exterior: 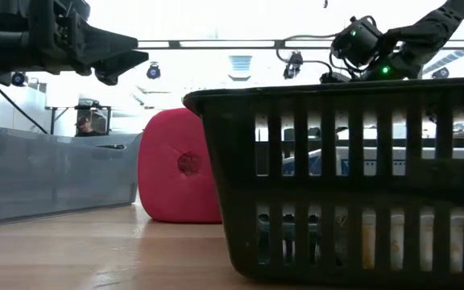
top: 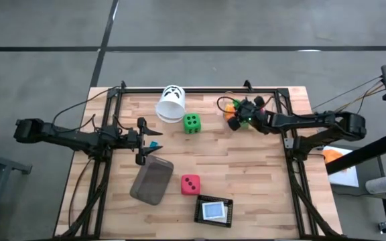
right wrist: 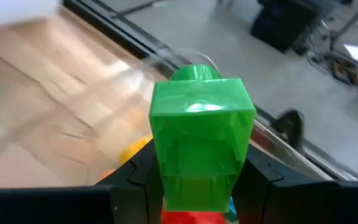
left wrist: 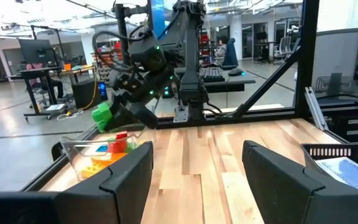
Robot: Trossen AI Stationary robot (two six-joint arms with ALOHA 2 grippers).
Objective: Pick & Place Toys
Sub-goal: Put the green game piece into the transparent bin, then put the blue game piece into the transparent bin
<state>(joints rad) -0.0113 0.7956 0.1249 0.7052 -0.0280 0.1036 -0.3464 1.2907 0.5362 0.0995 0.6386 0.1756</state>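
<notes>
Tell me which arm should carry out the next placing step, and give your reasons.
Right. Its end effector is shut on the green brick, above the clear box of bricks. The left end effector is open and empty near the grey tray.

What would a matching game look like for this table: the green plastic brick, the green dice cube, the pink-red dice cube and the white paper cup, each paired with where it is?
Things:
1. green plastic brick
2. green dice cube with black dots
3. pink-red dice cube with black dots
4. white paper cup

Places:
A. lying on its side at the table's far edge
B. clamped in the right gripper
C. between the flat grey tray and the black slatted basket
D. on the wood right beside the cup

Pairs: 1-B, 2-D, 3-C, 4-A
</notes>
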